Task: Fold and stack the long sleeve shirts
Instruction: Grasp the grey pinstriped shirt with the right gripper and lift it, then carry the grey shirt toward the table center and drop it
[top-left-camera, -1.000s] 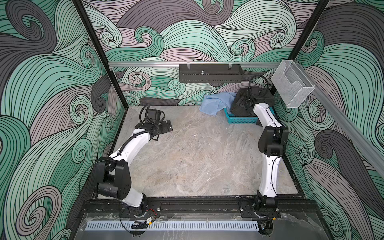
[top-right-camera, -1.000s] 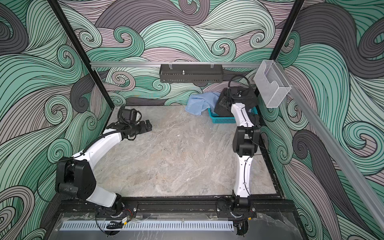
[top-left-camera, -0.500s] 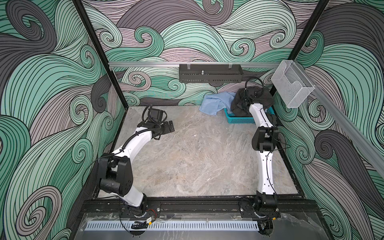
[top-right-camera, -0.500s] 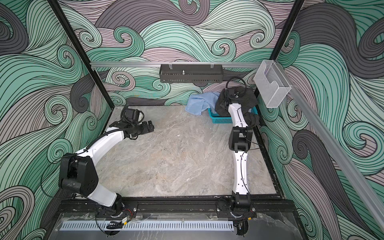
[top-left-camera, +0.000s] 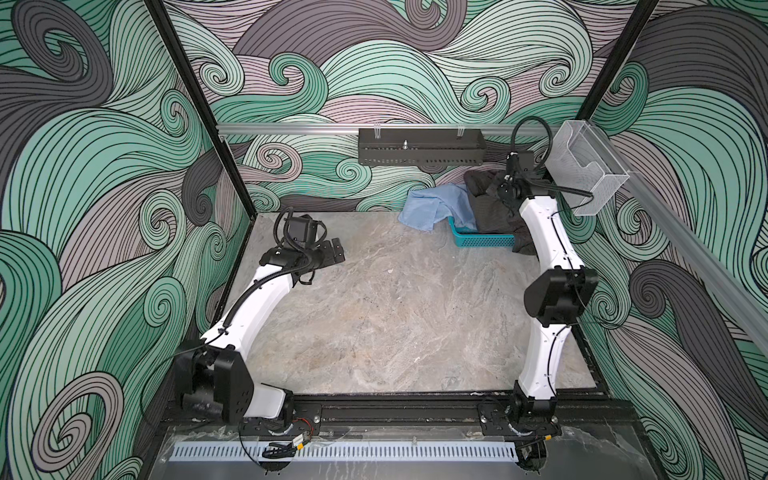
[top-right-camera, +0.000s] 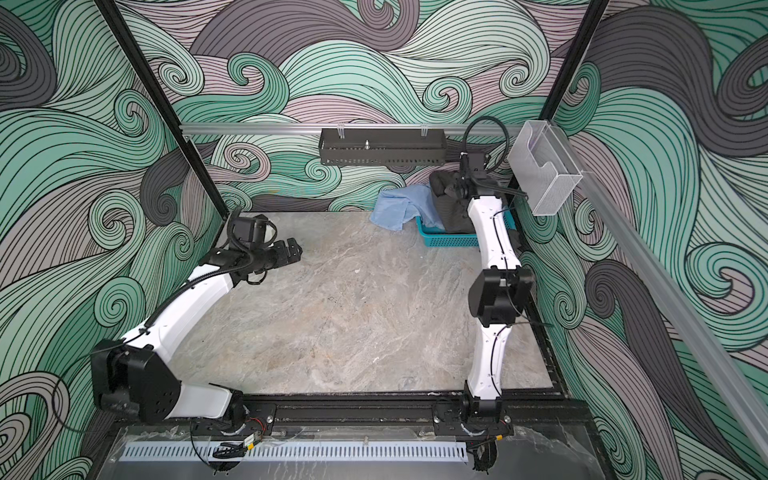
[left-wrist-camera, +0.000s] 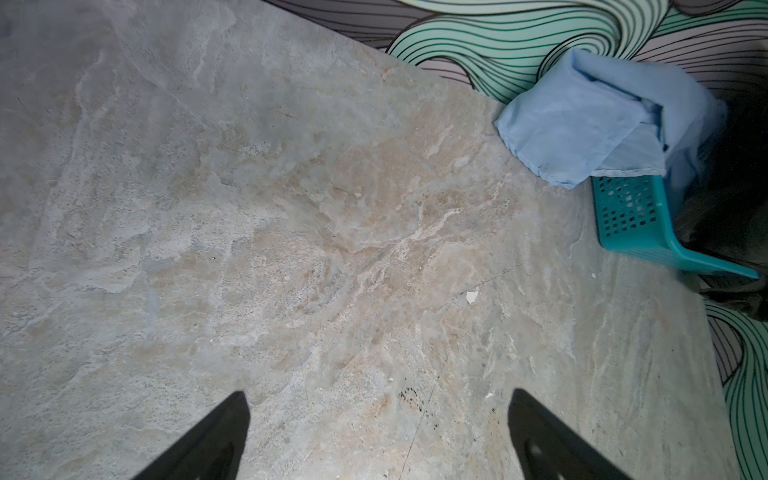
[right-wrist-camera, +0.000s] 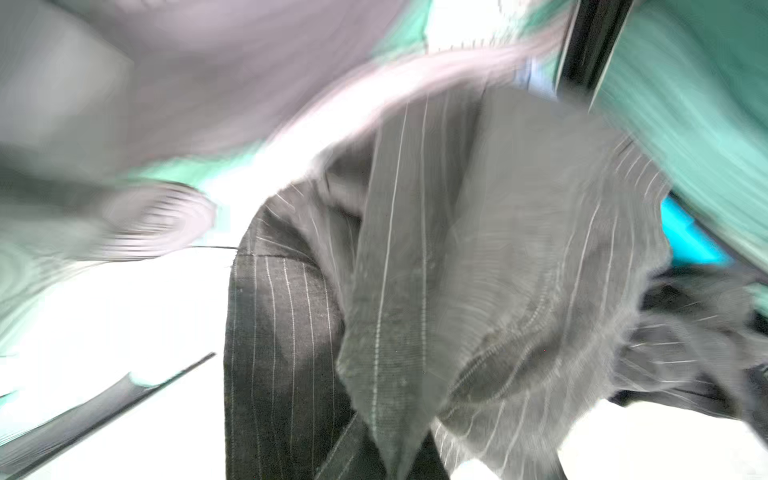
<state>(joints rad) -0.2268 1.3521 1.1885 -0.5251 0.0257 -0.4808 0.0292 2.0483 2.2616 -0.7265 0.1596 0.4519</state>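
Your right gripper (top-left-camera: 503, 192) is clenched on the charcoal shirt (top-left-camera: 487, 210), a dark grey cloth garment with thin pale pinstripes, at the far right corner of the cell. In both top views the cloth rises to a peak where the jaws pinch it (top-right-camera: 452, 189). The rest of it sags down into the teal basket (top-left-camera: 482, 240), a perforated plastic tub that sits on the table against the back wall. A dark fold spills over the basket's right end, just beside the arm's white link. The right wrist view is smeared with blur and you cannot see the fingers there. You can see pinstriped fabric (right-wrist-camera: 457, 270) bunched close against the lens, with a sliver of teal off to one side.

The light blue shirt (top-left-camera: 432, 205), plain soft cloth, lies crumpled over the basket's left end. Part of it hangs inside beside the charcoal shirt, and the rest lies on the table (top-left-camera: 395, 311), a grey-beige marble-look slab, close to the wall. Both shirts are rumpled heaps, neither one folded.

Your left gripper (top-left-camera: 338, 251) is released, its jaws spread wide with nothing between them. It hangs over bare table on the left side, well apart from both shirts. In the left wrist view the two black fingertips (left-wrist-camera: 232, 419) frame only bare stone. The light blue shirt (left-wrist-camera: 582, 124) and a corner of the teal basket (left-wrist-camera: 627, 216) show farther off, with dark cloth at the picture's edge.
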